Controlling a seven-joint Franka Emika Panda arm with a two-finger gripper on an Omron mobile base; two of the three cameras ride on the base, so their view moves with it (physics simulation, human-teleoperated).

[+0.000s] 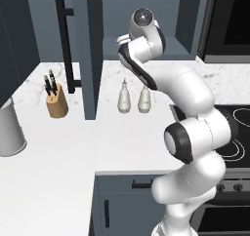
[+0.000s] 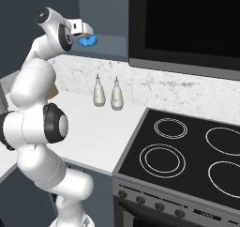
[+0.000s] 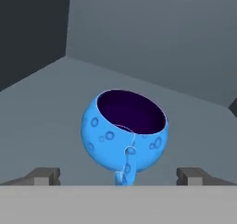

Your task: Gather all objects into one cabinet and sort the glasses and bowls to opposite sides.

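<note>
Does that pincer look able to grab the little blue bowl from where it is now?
Probably yes. The pincer stands open with the blue bowl right ahead between its fingertips, and nothing on the cabinet shelf blocks the way.

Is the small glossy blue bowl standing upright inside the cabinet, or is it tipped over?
Upright. In the hand view the small glossy blue bowl rests on the grey cabinet shelf, its dark opening facing up. It looks empty.

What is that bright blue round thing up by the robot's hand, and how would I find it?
Look up at the slate-blue wall cabinet left of the stove. On its shelf, just ahead of the open gripper, sits a glossy blue bowl. Its dimpled skin and dark purple inside set it apart from the two pale shakers on the counter below.
</note>
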